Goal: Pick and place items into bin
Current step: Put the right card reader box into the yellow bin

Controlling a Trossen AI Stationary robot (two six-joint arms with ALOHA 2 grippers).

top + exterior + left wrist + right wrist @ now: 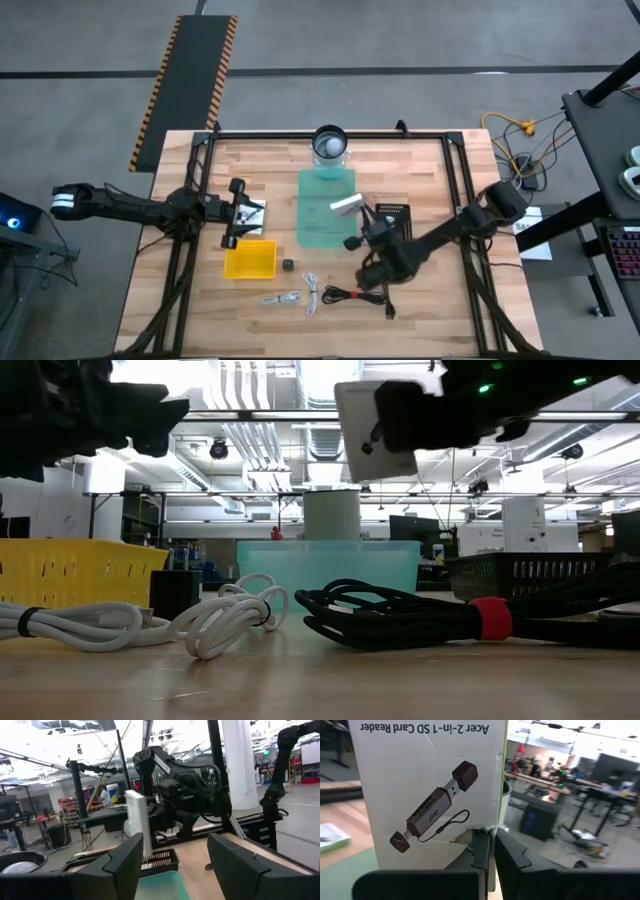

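My right gripper [360, 213] is shut on a white printed card-reader packet [345, 205], held in the air over the teal bin [322, 228]. My left gripper [236, 212] hovers open over another white packet [255, 215], left of the teal bin and above the yellow bin [250, 259]. On the table near its near edge lie a tiny black cube [288, 265], short white cables [285, 298] and a coiled black cable [352, 295] with a red tie [490, 618]. In the left wrist view the open fingers [125, 865] frame the right arm and its packet [136, 820]. My right gripper pinches the white packet between its two fingers at one edge [492, 827], near a torn spot in the card. The fingers [480, 852] come from the table's right side. The packet [375, 430] is lifted clear, standing roughly on edge above the teal bin [330, 565].
A black mesh basket [393, 213] stands right of the teal bin, under my right arm. A round clear plastic container sits at the far edge. The black frame rails [205, 180] run along both table sides. Bare wood shows at the near left.
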